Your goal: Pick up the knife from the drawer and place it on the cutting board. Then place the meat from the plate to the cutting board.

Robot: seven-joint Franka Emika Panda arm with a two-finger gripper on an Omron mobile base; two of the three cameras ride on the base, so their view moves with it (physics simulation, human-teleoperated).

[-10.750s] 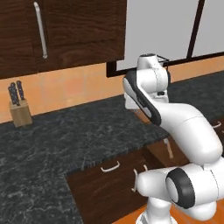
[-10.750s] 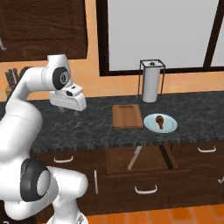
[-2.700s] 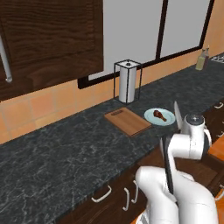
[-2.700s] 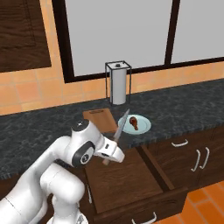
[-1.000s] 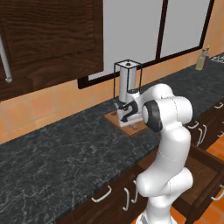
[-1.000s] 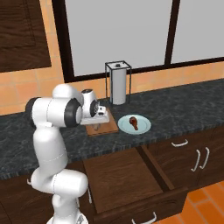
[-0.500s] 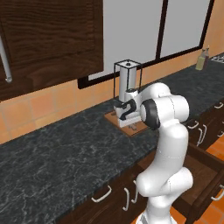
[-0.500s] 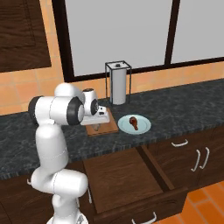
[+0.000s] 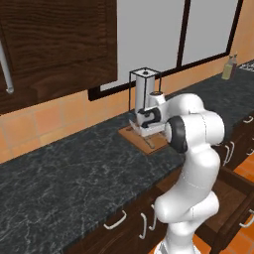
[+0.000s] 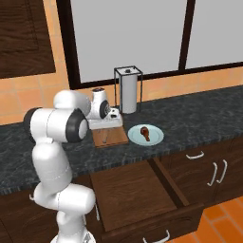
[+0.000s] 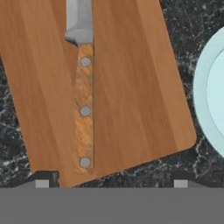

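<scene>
We can read no brand, label or writing on any thing here. Our claw (image 11: 112, 183) hangs over the cutting board (image 11: 131, 87) with its fingertips (image 11: 42, 183) wide apart and holds nothing. The knife (image 11: 83, 87) lies flat on the board between them, free of both tips; its wooden handle with three rivets points to the near edge of the board, and the blade runs out of the hand view at the top. The handle end lies close to that near edge but does not pass over it. In the right base view the board (image 10: 116, 137) is on the dark surface (image 10: 199, 118), just beside the plate (image 10: 154, 137), which carries the meat (image 10: 145, 132). A little strip of surface separates board and plate. Behind the board stands a paper towel holder (image 10: 128, 90), near the wall. The drawer (image 10: 137, 194) under the surface stands pulled out. To the right of the plate the surface gives wide room.
</scene>
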